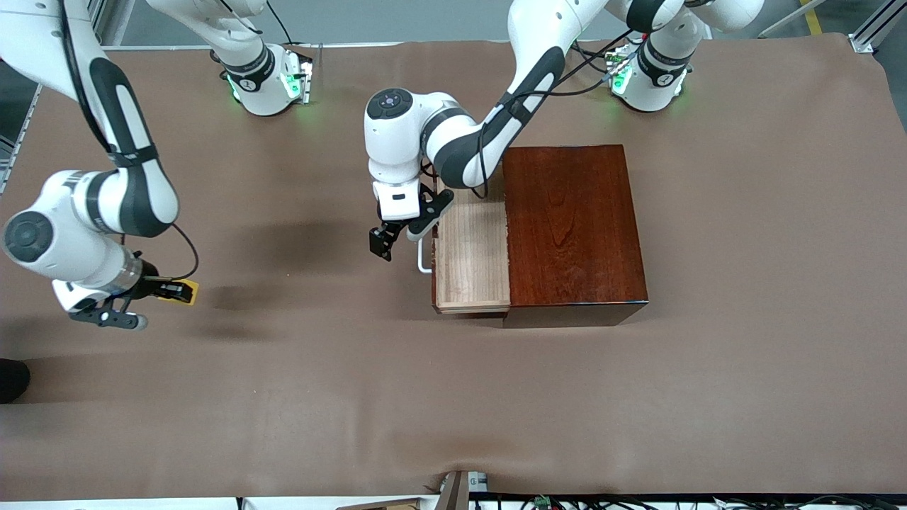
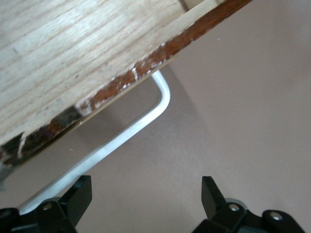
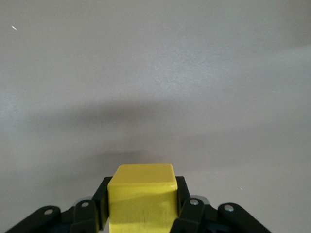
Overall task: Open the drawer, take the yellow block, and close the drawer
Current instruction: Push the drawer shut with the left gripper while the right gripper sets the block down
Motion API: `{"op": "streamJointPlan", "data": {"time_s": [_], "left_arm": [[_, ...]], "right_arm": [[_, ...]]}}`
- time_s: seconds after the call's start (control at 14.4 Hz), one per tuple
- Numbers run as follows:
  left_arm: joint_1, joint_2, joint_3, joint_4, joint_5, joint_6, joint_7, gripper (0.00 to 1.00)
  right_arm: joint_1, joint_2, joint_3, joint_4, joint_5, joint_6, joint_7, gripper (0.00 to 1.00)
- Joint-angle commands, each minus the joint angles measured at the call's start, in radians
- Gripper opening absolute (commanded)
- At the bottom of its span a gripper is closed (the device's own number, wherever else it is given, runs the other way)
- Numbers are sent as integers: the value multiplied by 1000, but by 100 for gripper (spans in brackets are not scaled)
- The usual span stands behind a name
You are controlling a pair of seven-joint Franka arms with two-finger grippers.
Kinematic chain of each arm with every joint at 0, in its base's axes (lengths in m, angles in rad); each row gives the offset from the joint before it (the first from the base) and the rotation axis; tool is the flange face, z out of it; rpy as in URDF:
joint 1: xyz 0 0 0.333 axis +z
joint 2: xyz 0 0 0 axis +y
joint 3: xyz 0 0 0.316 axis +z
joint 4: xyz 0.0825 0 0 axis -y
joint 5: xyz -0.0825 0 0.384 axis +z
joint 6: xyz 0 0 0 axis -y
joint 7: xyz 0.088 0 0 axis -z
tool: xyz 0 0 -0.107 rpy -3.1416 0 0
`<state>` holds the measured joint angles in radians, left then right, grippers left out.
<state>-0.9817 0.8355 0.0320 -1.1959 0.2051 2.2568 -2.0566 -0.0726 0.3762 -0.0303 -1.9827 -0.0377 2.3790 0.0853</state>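
Observation:
The drawer [image 1: 471, 248] of pale wood stands pulled out of the dark reddish-brown box [image 1: 572, 227] toward the right arm's end of the table. I see nothing inside it. Its white bar handle [image 1: 423, 258] faces that end. My left gripper [image 1: 400, 234] is open and empty beside the handle. In the left wrist view the handle [image 2: 146, 121] runs under the drawer's front [image 2: 73, 53] close to one finger [image 2: 77, 194], and nothing is between the fingers. My right gripper [image 1: 177, 292] is shut on the yellow block [image 1: 188, 291] above the cloth at the right arm's end. The block [image 3: 142, 194] fills the jaws.
A brown cloth [image 1: 453, 397] covers the whole table. The two arm bases [image 1: 266, 78] stand along the table's edge farthest from the front camera. The cloth under the right gripper [image 3: 155, 87] is bare.

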Motion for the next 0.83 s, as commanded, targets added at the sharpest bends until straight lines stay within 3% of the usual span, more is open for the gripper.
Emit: {"op": "streamJointPlan", "data": {"time_s": [0.0,0.14,0.35,0.76], "left_arm": [[-12,37,9,53,16,27,-99,100],[-12,37,11,53,14,24,-103,100],[-12,40,16,44,14,17,-108,100],[-12,30,14,42,14,-95,-105,100]], "right_arm": [[-24,-8,17,-82,-21,91,-15,0],[-41,10,18,-94,-21,129,-47,0],[-55,50,17,-174,-21,309,-56,0],[-64,86,18,-182,-21,333,-53,3]]}}
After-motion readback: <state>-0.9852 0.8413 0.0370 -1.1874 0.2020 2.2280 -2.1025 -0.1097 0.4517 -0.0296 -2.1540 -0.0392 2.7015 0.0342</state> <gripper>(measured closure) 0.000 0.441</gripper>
